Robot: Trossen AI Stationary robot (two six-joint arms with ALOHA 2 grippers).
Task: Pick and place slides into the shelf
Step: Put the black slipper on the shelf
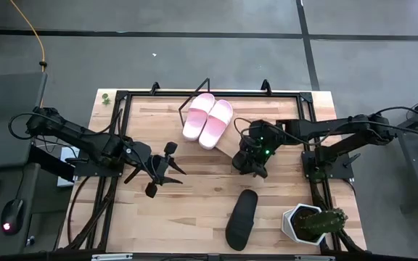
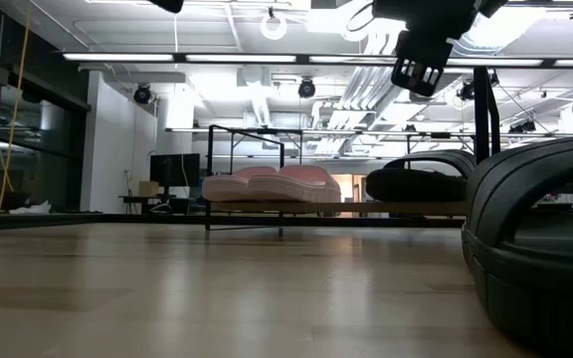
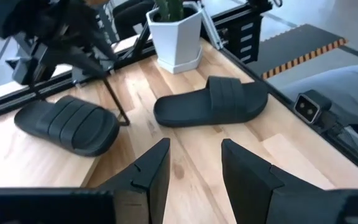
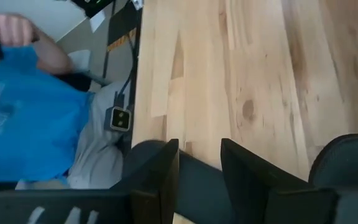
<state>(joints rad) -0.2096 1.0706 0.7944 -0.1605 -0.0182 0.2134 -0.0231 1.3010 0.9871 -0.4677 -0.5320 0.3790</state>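
Two pale pink slides [image 1: 207,119] lie side by side on the shelf [image 1: 227,150] at the far middle. In the low view a black slide [image 2: 416,182] rests on the shelf board right of them. My right gripper [image 2: 418,70] hangs open, well above it, fingers apart [image 4: 199,144]. In the high view my right arm [image 1: 251,156] hides most of that slide. A second black slide [image 1: 242,217] lies flat on the table near the front edge. My left gripper [image 1: 173,170] stands open over the left middle of the table, and bare wood shows between its fingers [image 3: 196,144].
A cactus in a white pot [image 1: 309,223] stands at the near right corner. A black frame [image 1: 122,94] runs round the tabletop. A person in a blue shirt [image 4: 23,124] is beyond the near edge. Bare wood [image 1: 202,192] lies between the two arms.
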